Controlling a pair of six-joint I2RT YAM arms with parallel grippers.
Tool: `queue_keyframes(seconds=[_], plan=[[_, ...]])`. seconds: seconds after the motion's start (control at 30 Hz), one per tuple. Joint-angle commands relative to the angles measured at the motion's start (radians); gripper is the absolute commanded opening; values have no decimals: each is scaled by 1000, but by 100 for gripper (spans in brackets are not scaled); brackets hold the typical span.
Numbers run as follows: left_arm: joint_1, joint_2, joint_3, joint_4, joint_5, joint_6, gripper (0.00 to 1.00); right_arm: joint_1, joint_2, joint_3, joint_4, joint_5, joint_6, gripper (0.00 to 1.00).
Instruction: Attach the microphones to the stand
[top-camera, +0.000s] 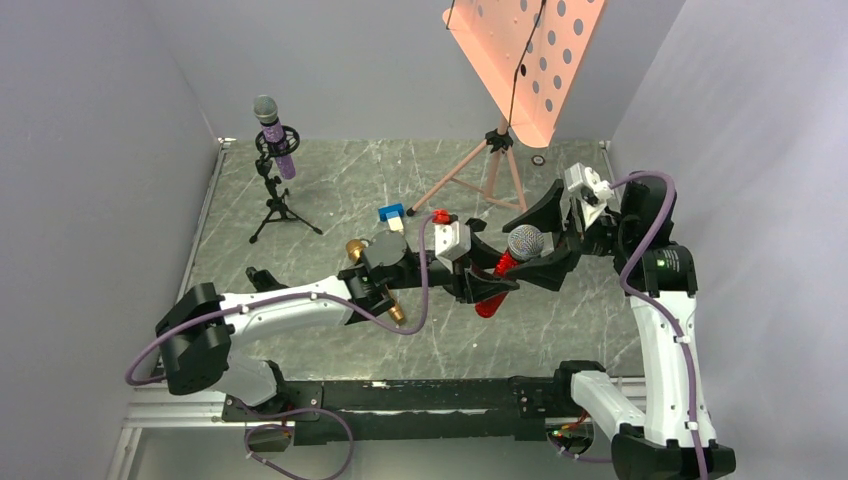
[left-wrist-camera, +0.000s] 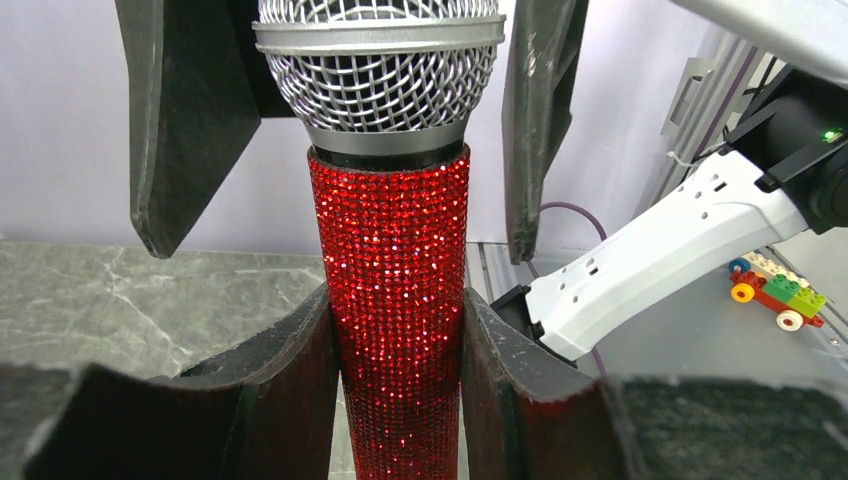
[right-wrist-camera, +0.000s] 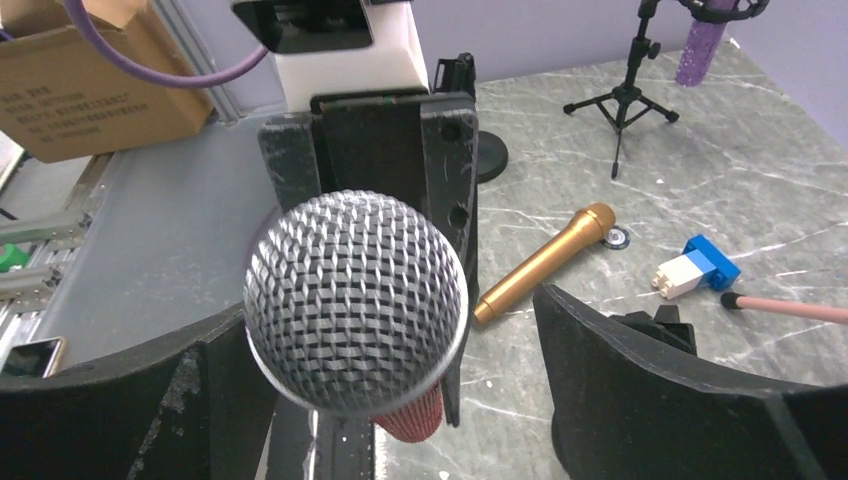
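Observation:
My left gripper (left-wrist-camera: 397, 325) is shut on the red microphone (left-wrist-camera: 395, 290), its pads pressed against both sides of the glittery body. The microphone (top-camera: 497, 275) is held off the table with its silver mesh head (right-wrist-camera: 355, 300) pointing at the right wrist. My right gripper (right-wrist-camera: 390, 315) is open, its jaws standing on either side of the head with a wide gap on the right. The purple microphone (top-camera: 279, 140) sits in the small black tripod stand (top-camera: 275, 200) at the back left. A gold microphone (right-wrist-camera: 545, 265) lies on the table, partly under the left arm.
A pink music stand (top-camera: 525, 60) on a tripod (top-camera: 480, 170) stands at the back centre. A small blue-and-white block (top-camera: 392, 216) lies near its legs. A cardboard box (right-wrist-camera: 80, 80) and a toy brick car (left-wrist-camera: 775, 293) sit beyond the table's edge.

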Motion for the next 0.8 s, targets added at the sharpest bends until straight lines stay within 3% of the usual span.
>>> queue_keyframes(seconds=[0.0,0.1,0.17,0.33,0.6,0.77], plan=[[-7,29,65,85,-17,-25,0,36,3,-27,149,-7,148,87],[-8,48,85,92,-11,-23,0,56,-7,-71,250,7,260,78],[-8,54,94,93,-15,-20,0,57,-13,-94,279,6,294,78],[-8,54,102,117,-20,-21,0,57,-33,-136,304,6,315,89],[-8,44,87,162,-14,-40,0,50,-41,-150,340,-3,345,88],[-8,16,65,164,-15,-37,0,20,-52,-170,376,-29,386,99]])
